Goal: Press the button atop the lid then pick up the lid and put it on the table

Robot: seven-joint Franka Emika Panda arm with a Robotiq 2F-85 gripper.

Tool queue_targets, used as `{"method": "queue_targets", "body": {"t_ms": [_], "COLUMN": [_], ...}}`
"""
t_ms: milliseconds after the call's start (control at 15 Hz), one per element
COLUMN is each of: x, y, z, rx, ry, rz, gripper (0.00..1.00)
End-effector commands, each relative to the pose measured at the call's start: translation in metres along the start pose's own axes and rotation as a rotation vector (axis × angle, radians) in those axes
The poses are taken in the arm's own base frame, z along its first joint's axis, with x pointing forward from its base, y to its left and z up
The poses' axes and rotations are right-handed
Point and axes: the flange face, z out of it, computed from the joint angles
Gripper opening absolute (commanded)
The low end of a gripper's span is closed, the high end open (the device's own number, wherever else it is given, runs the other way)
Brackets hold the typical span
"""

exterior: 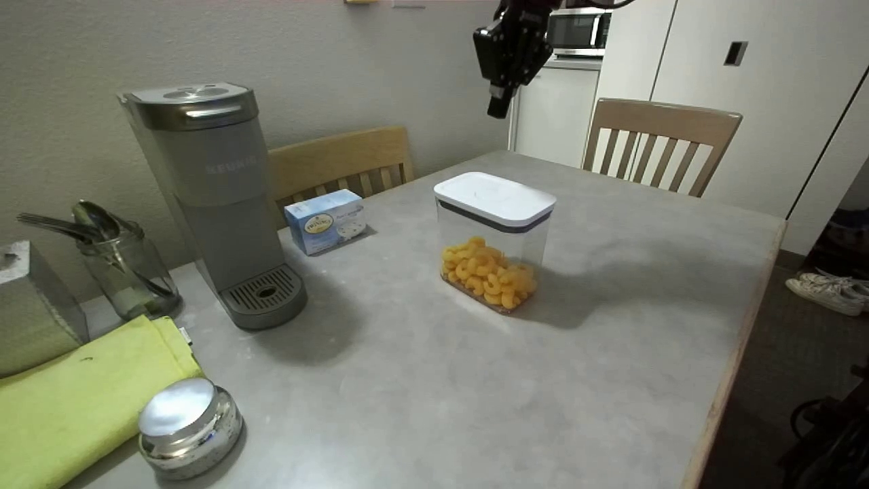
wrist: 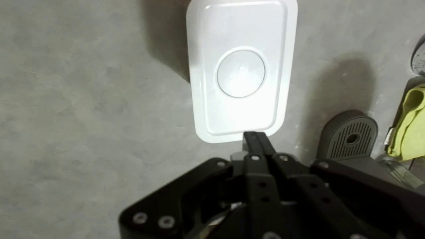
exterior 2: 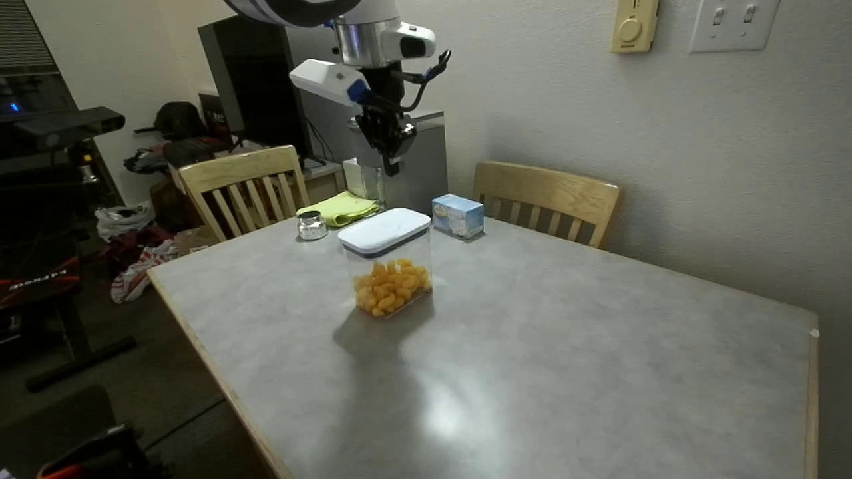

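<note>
A robot arm (exterior 2: 366, 43), cut off by the upper edge in both exterior views, hangs its end effector (wrist: 255, 135) over the desk (exterior: 407, 380), closed up tip to tip and clear of the white lid (exterior: 495, 197). The wrist view clips one end of the lid, and glare bleaches part of it; the round button (wrist: 241, 73) at its centre shows clearly there, though I cannot tell whether it stands raised or flush. In both exterior views its outline melts into the white. The lid sits on a clear container (exterior: 475, 227) part-filled with orange-yellow pasta curls (exterior: 489, 272), standing on the desk. Near a grey coffee maker (exterior: 231, 224), a glass jar (exterior: 122, 285) holds metal cutlery (exterior: 98, 219). A silver pot (exterior: 193, 441) beside a yellow cloth (exterior: 88, 401) hides its inside beneath a shiny cap (exterior: 178, 406). The cloth and a grey block (exterior: 34, 312) run out past the edge of an exterior view.
</note>
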Motion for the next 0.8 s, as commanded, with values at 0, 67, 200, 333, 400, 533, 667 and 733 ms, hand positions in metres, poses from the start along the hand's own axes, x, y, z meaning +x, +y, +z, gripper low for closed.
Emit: {"method": "queue_targets", "body": {"t_ms": [0, 67, 200, 333, 400, 533, 667, 733], "x": [0.003, 0.003, 0.003, 0.0, -0.001, -0.001, -0.001, -0.001], "y": [0.001, 0.001, 0.006, 0.012, 0.015, 0.016, 0.014, 0.013], "z": [0.012, 0.015, 0.025, 0.037, 0.042, 0.052, 0.059, 0.063], "rx": [0.018, 0.013, -0.008, -0.009, -0.008, -0.002, 0.005, 0.009], "ry": [-0.033, -0.033, -0.035, -0.045, -0.052, -0.062, -0.073, -0.076], "rz": [-0.07, -0.088, -0.106, -0.101, -0.095, -0.086, -0.083, -0.082], "gripper": [0.0, 0.0, 0.0, 0.0, 0.0, 0.0, 0.0, 0.0]}}
